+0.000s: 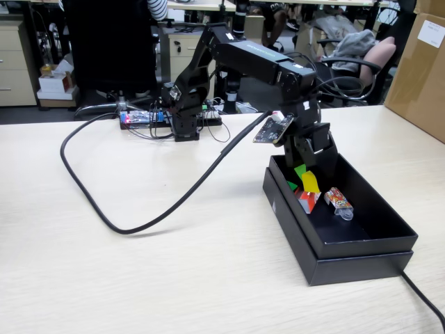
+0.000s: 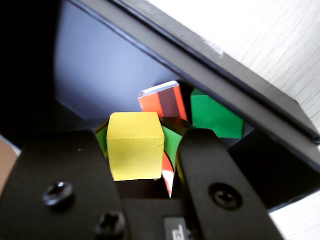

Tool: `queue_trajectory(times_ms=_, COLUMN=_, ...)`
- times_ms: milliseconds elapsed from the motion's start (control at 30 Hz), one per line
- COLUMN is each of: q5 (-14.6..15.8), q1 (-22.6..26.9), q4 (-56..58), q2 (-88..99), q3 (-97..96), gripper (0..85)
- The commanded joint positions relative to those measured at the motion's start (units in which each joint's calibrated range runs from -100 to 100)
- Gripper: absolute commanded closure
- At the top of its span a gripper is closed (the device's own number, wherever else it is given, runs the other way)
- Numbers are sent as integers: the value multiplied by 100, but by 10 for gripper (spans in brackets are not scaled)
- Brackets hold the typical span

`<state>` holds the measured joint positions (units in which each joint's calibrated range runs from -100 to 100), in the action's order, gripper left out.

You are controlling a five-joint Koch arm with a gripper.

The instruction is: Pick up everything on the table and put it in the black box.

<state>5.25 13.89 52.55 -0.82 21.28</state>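
Pincer (image 2: 150,150) inside black box (image 1: 361,240), jaws parted around yellow cube (image 2: 135,145), grip uncertain, green cube (image 2: 215,114) beyond

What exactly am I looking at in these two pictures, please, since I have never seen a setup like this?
This is a small hobby robot arm bolted to a table. The fixed view is from a camera standing beside the table; the wrist view rides on the arm and looks down past its end effector. The arm reaches into a black box at the table's right in the fixed view. Between the jaws sits a yellow cube, apparently not held. In the box below lie a green cube, a red pack and a small orange packet. A thick black cable loops across the table. No loose items show on the tabletop.
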Motion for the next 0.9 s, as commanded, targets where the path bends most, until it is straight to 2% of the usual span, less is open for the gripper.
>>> queue_trajectory(times_ms=0, q5=-20, q1=-34, q4=-162, q2=168, q3=121, gripper=555)
queue_trajectory(times_ms=33, q5=-15, q1=-34, q4=-136, q2=191, q3=93, gripper=481)
queue_trajectory(times_ms=67, q5=-15, q1=-34, q4=-128, q2=237, q3=93, gripper=464)
queue_trajectory(times_ms=300, q5=-10, q1=24, q4=97, q2=1281, q3=166, gripper=460)
queue_trajectory(times_ms=467, q5=-15, q1=78, q4=831, q2=2785, q3=402, gripper=432)
queue_trajectory(times_ms=633, q5=-220, q1=-186, q4=875, q2=3817, q3=-124, gripper=411)
queue_trajectory(times_ms=867, q5=-552, q1=-791, q4=469, q2=4150, q3=-967, gripper=390)
